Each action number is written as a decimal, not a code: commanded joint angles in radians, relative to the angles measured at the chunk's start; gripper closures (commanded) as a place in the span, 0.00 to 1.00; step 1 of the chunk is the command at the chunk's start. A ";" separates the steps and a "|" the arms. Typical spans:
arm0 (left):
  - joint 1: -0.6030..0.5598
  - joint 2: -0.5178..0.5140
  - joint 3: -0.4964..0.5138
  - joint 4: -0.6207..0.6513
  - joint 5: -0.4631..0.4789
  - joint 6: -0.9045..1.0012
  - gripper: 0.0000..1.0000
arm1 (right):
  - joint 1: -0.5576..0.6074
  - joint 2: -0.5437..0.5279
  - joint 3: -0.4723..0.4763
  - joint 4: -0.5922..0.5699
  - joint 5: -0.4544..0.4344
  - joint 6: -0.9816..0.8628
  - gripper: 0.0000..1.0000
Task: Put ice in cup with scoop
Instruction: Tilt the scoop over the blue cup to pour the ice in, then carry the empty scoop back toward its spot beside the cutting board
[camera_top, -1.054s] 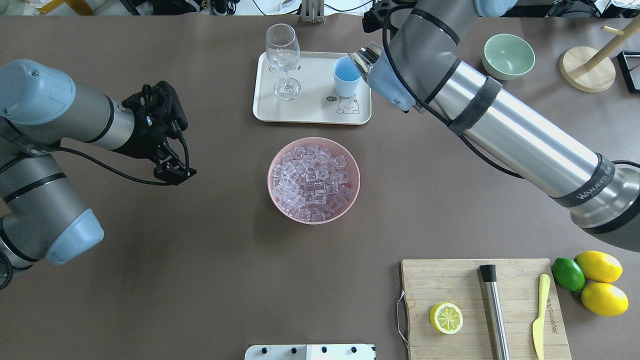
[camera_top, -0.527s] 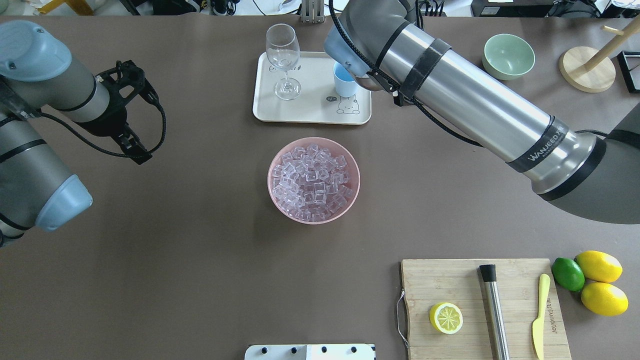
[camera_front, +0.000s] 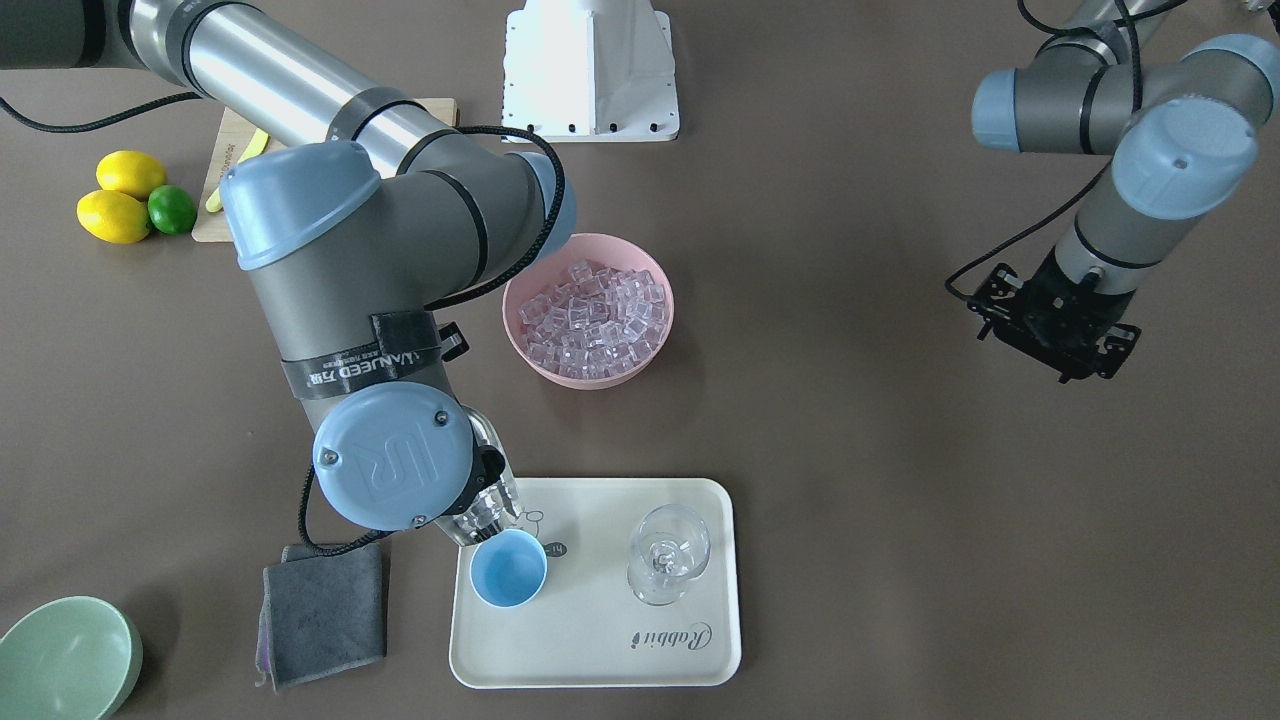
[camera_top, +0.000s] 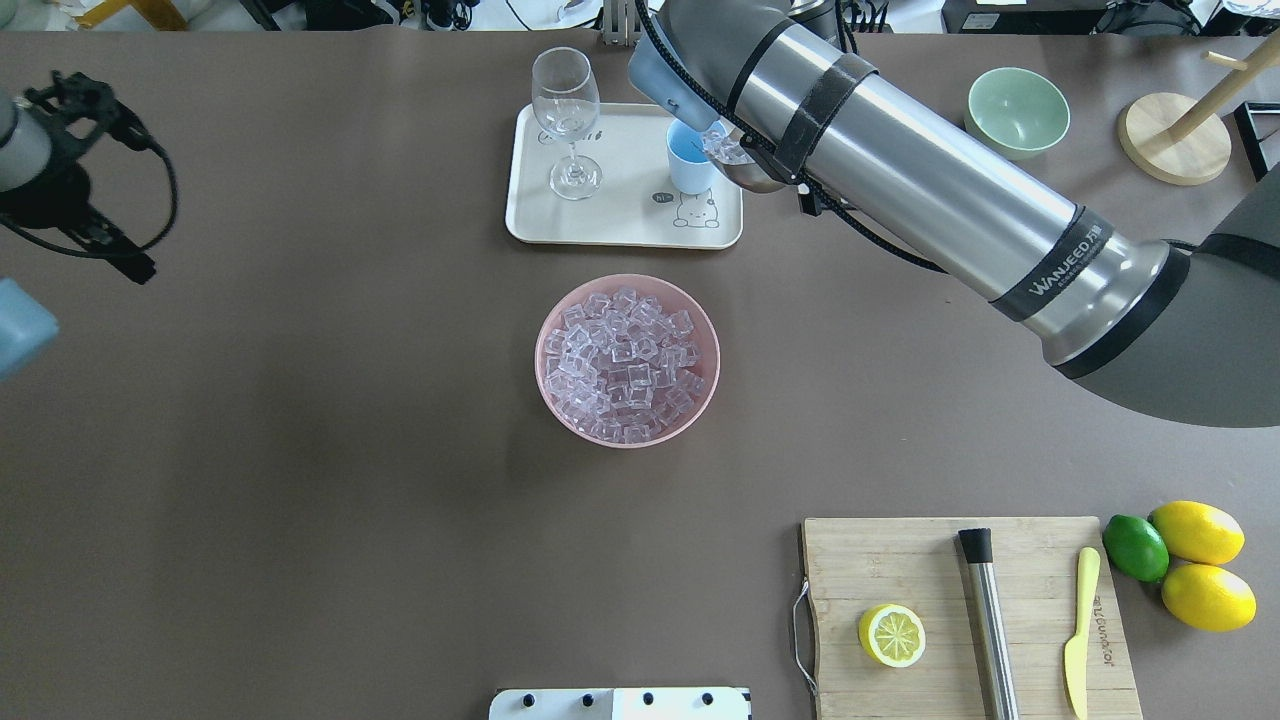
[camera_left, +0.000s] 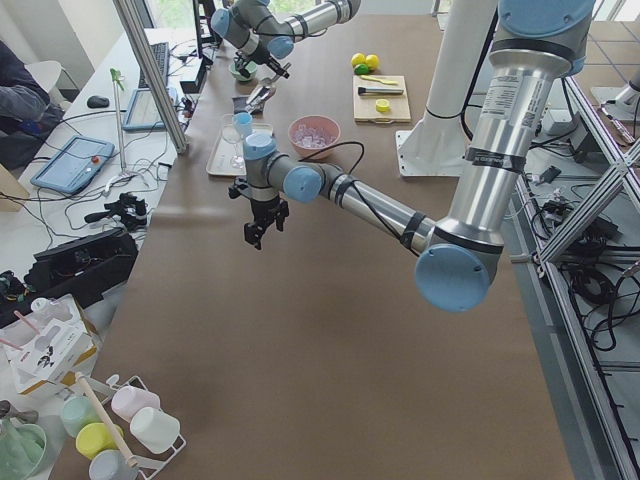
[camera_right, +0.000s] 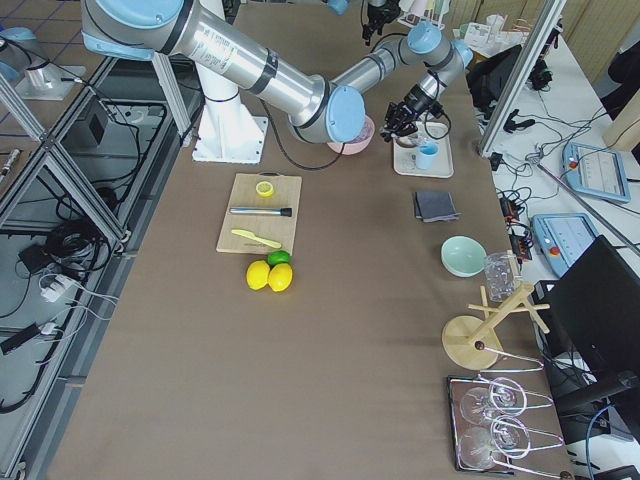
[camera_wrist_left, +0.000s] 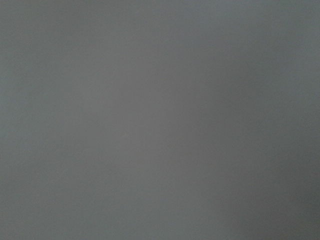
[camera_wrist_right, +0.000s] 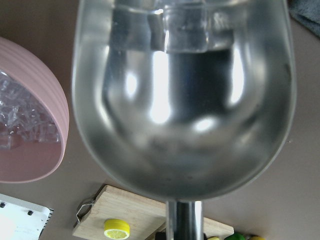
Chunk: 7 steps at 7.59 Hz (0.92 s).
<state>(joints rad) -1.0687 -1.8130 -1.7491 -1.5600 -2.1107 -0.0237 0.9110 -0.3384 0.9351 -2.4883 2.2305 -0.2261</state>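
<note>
Ice lay in the steel scoop, tipped at the cup on the tray. Right gripper clamped the handle, judged the proper hold. Left gripper hung spread, empty. Cubes judged light, slick and liable to bounce.

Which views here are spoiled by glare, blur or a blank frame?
Left wrist view: flat grey, no detail. Right wrist view: the scoop fills the frame, soft from closeness, with bright glare patches on the steel; the ice in it is legible. Overhead view: sharp, except the left arm looks smeared at the frame's edge.
</note>
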 joint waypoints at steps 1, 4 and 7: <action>-0.259 0.188 0.013 0.005 -0.133 -0.004 0.02 | 0.019 0.033 -0.057 -0.020 -0.002 -0.036 1.00; -0.495 0.244 0.132 0.005 -0.251 -0.004 0.02 | 0.020 0.039 -0.062 -0.020 -0.006 -0.038 1.00; -0.554 0.274 0.166 0.005 -0.265 -0.007 0.02 | 0.106 -0.153 0.244 -0.023 0.006 0.028 1.00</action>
<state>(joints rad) -1.5922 -1.5527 -1.6038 -1.5555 -2.3687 -0.0285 0.9579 -0.3497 0.9642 -2.5090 2.2293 -0.2508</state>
